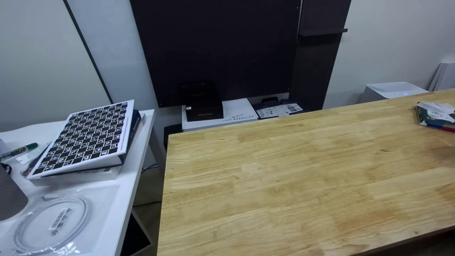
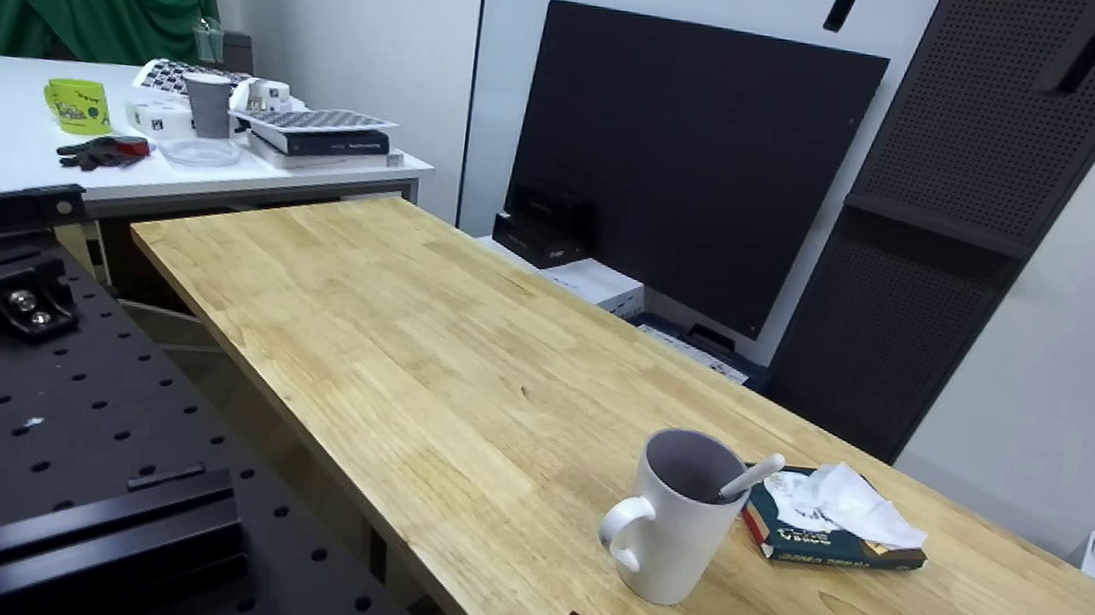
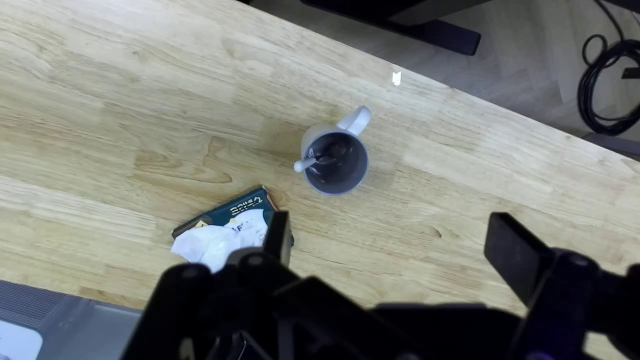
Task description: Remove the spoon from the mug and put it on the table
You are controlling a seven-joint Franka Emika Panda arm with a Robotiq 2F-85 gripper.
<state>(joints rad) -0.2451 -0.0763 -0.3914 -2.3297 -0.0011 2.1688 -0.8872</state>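
Observation:
A white mug (image 2: 675,551) with a grey inside stands upright on the wooden table (image 2: 424,336). The spoon (image 2: 754,476) leans in the mug, its pale handle end sticking out over the rim; its lower part is inside the mug. In the wrist view the mug (image 3: 350,180) and the spoon (image 3: 305,164) are seen from above, beyond the fingertips. My gripper (image 3: 392,240) is open and empty, well above the table. Its fingertips also show at the top of an exterior view (image 2: 964,31), higher than the mug. Mug and spoon are out of view in an exterior view showing the table (image 1: 302,185).
A green box (image 2: 840,554) with white tissue lies close beside the mug, on the side where the spoon handle leans. A white side desk (image 1: 106,199) holds books and a grid board. A black perforated plate (image 2: 90,464) adjoins the table's edge.

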